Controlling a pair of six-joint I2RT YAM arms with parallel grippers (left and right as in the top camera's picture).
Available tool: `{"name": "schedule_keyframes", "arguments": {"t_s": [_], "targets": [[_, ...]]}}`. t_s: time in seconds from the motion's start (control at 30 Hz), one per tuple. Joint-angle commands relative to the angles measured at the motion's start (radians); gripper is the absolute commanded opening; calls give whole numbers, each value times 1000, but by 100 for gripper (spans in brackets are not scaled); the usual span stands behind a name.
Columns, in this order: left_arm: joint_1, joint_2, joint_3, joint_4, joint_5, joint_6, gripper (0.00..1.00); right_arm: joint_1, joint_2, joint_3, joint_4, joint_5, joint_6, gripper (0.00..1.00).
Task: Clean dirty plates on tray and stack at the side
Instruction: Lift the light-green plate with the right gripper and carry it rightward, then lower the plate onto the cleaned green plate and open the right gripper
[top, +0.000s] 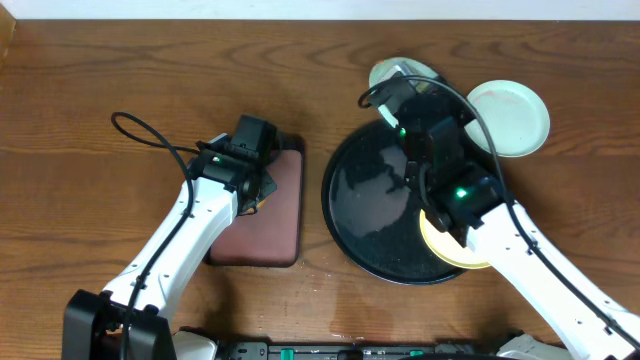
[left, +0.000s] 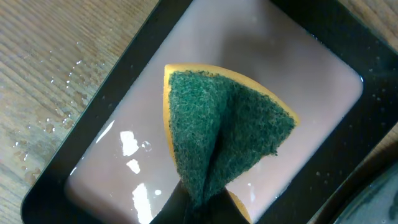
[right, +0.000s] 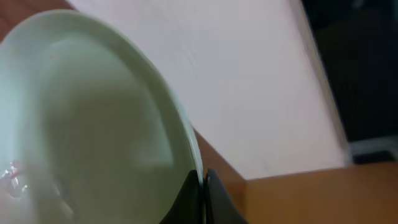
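With right hand (right: 202, 186) clenched on rim of tilted mint plate (right: 93, 124) above far rim of black tray (top: 370, 200), carry plate rightward onto other pale plate, keeping sponge (left: 224, 137), gripped in left hand (left: 198, 205) over maroon tray (left: 298, 81), still

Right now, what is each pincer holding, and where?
Left pincer pinches the green sponge at its fold; right pincer grips a pale plate by its rim.
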Motion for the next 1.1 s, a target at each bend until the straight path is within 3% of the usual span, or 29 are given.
{"name": "schedule_keyframes", "arguments": {"t_s": [0.0, 0.07, 0.23, 0.47, 0.67, 1.07], "targets": [[4, 7, -4, -3, -5, 17, 8, -49, -6, 7, -110, -266, 87, 1], [4, 7, -4, -2, -5, 17, 7, -99, 3, 7, -182, -362, 174, 1], [4, 7, -4, -2, -5, 17, 8, -296, 2, 7, -144, -416, 594, 1], [4, 7, -4, -6, -5, 17, 8, -768, 43, 7, -108, -913, 1038, 1], [4, 7, -4, -6, -5, 17, 8, -1000, 195, 7, -134, -964, 1135, 1], [4, 7, -4, -3, -5, 17, 8, -1009, 423, 7, 27, -963, 1177, 1]]}}
